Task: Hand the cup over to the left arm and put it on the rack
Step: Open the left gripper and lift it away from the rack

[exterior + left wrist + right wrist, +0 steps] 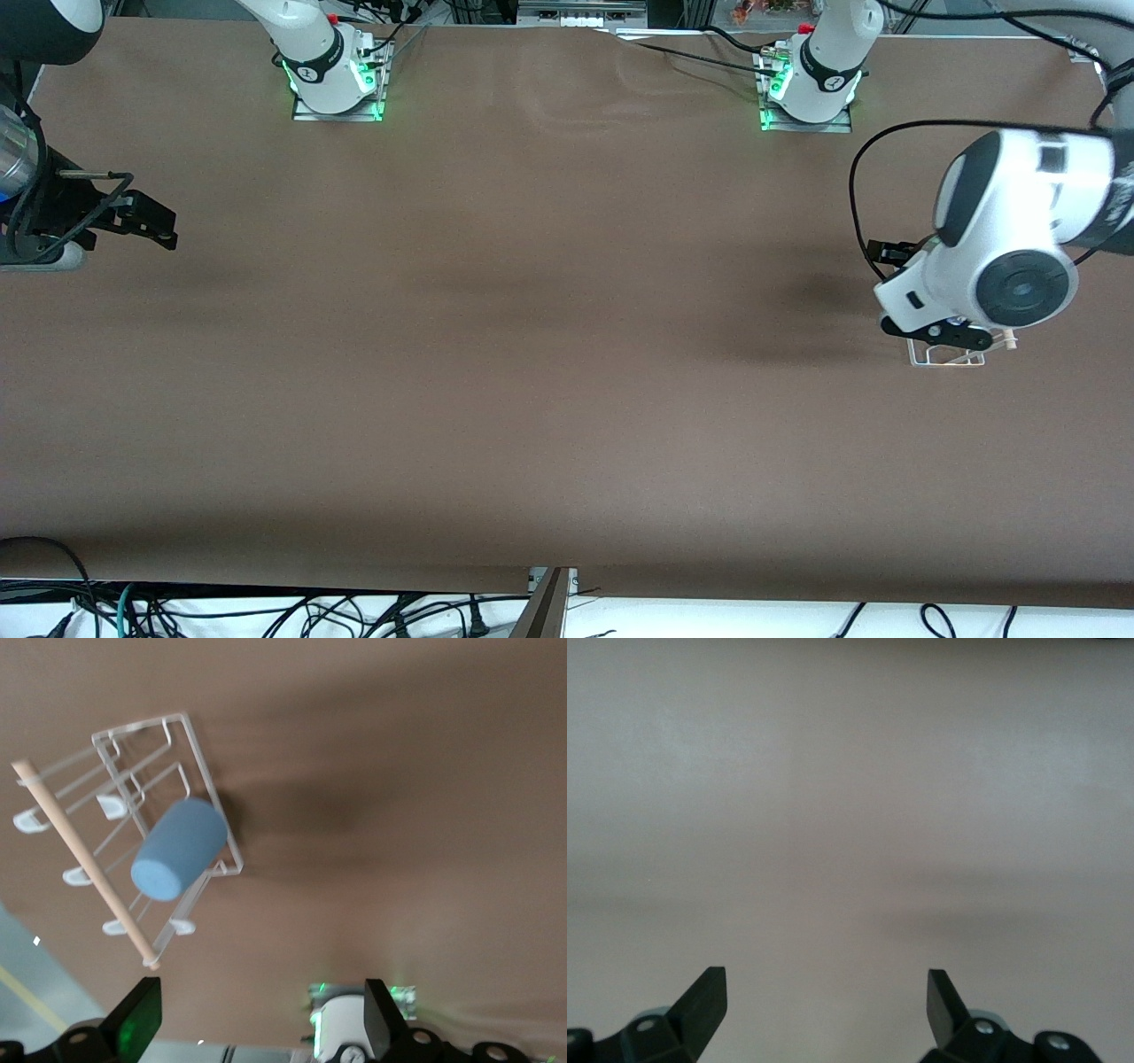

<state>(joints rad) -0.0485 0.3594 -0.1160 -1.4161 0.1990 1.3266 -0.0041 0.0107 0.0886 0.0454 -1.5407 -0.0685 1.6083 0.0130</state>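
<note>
Toward the left arm's end of the surface point(549, 399), the rack point(199, 753) stands with the cup point(177, 850) lying tilted on its pegs, beside the wooden dowel point(84, 868). Cup is free of both hands. Left hand point(257, 1014) hangs over the rack, fingers spread wide, holding nothing. Right hand point(826, 1005) waits at the right arm's end over bare brown surface, fingers likewise apart and empty. In the front view the left arm point(1001, 239) hides most of the rack.
</note>
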